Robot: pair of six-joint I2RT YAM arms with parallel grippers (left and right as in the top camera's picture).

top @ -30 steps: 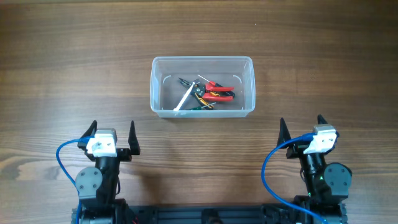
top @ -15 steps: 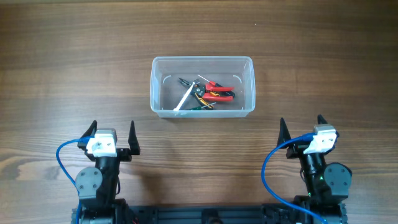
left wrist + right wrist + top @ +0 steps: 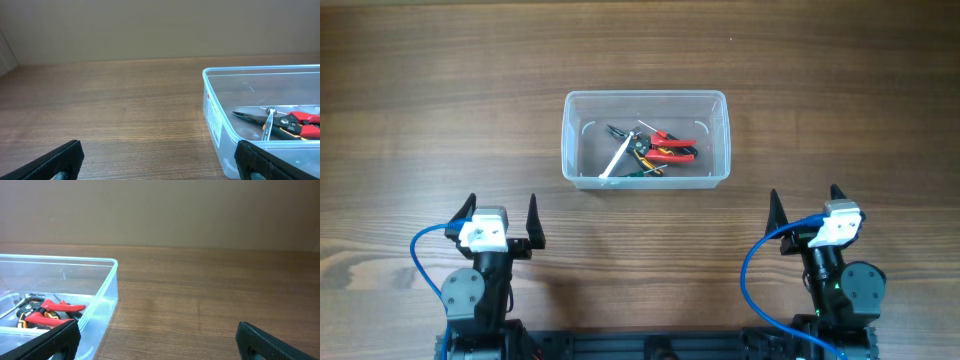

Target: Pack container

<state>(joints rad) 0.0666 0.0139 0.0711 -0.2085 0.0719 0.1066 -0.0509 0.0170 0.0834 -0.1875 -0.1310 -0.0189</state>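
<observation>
The clear plastic container (image 3: 718,108) stands on the wooden table at the middle, uncovered. Inside lie red-handled pliers (image 3: 670,147), a black-handled tool and a white-handled tool (image 3: 616,160). The container also shows in the left wrist view (image 3: 216,107) at the right and in the right wrist view (image 3: 102,292) at the left. My left gripper (image 3: 501,222) is open and empty near the front left, well short of the container. My right gripper (image 3: 804,208) is open and empty near the front right.
Bare wood table (image 3: 440,110) surrounds the container. Blue cables (image 3: 420,250) loop beside each gripper's wrist at the front edge. A plain wall stands behind the table in the wrist views.
</observation>
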